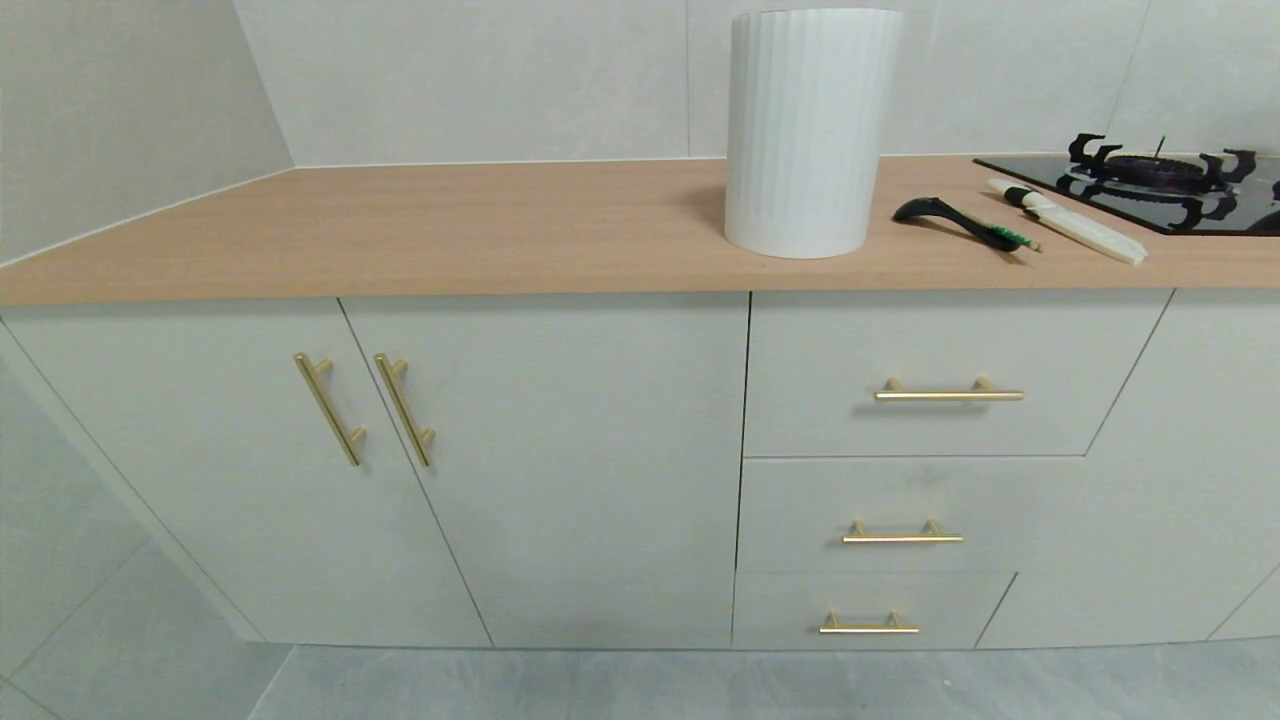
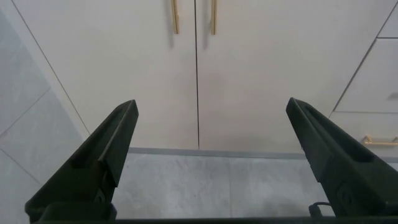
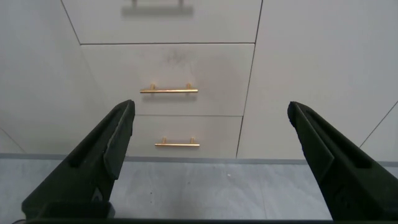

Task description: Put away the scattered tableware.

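Observation:
On the wooden countertop (image 1: 450, 225) lie a black utensil with a green tip (image 1: 962, 223) and a white utensil with a black band (image 1: 1068, 221), both to the right of a tall white ribbed container (image 1: 805, 130). My left gripper (image 2: 211, 109) is open, held low facing the double cabinet doors (image 2: 197, 68). My right gripper (image 3: 211, 109) is open too, held low in front of the lower drawers (image 3: 168, 78). Nothing is between either pair of fingers.
A black gas hob (image 1: 1150, 185) sits at the counter's far right. Below the counter are two cabinet doors with gold handles (image 1: 365, 408) and three drawers with gold handles (image 1: 948, 393). Grey tiled floor (image 1: 600, 685) runs along the base.

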Tool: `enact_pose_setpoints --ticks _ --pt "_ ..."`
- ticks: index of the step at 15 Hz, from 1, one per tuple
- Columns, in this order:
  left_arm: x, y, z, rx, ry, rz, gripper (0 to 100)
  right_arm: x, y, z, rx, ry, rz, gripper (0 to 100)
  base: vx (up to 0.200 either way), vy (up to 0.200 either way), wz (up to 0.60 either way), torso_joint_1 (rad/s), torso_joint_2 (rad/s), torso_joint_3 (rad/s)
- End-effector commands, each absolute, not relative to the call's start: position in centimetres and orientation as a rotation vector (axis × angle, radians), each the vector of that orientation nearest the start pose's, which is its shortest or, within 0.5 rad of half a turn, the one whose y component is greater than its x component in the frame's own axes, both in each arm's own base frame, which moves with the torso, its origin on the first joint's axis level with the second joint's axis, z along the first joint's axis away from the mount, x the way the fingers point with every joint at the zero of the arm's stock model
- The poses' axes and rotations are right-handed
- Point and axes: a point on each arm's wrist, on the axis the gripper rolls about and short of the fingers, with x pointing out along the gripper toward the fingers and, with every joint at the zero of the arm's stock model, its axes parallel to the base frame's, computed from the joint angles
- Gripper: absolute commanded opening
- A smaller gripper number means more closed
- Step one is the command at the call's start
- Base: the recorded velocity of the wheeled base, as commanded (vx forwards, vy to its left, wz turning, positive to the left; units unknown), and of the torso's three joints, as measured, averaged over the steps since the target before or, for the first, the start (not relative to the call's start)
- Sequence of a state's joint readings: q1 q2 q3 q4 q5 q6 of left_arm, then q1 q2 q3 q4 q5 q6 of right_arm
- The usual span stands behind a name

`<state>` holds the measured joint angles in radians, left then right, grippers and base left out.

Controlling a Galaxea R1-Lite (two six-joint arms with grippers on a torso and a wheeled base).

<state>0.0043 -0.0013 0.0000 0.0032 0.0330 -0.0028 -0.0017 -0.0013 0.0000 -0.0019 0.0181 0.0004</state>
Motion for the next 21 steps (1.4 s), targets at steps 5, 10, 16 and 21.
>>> enact_pose_setpoints --ticks 5,10,16,21 --pt "-2.3 0.1 7.5 -0.003 0.003 0.038 100 -3.4 0.0 12.5 0.047 -0.125 0.049 100 0.000 0.000 0.00 0.000 0.00 0.000" --pt "-2.3 0.1 7.5 -0.003 0.003 0.038 100 0.7 0.1 15.4 -0.015 0.147 0.108 100 0.000 0.000 0.00 0.000 0.00 0.000" --pt "-2.3 0.1 7.5 -0.003 0.003 0.038 100 11.7 1.1 15.5 -0.043 0.604 0.139 100 0.000 0.000 0.00 0.000 0.00 0.000" --pt "-2.3 0.1 7.5 -0.003 0.003 0.038 100 20.1 2.8 12.3 -0.066 0.684 0.182 100 0.000 0.000 0.00 0.000 0.00 0.000"
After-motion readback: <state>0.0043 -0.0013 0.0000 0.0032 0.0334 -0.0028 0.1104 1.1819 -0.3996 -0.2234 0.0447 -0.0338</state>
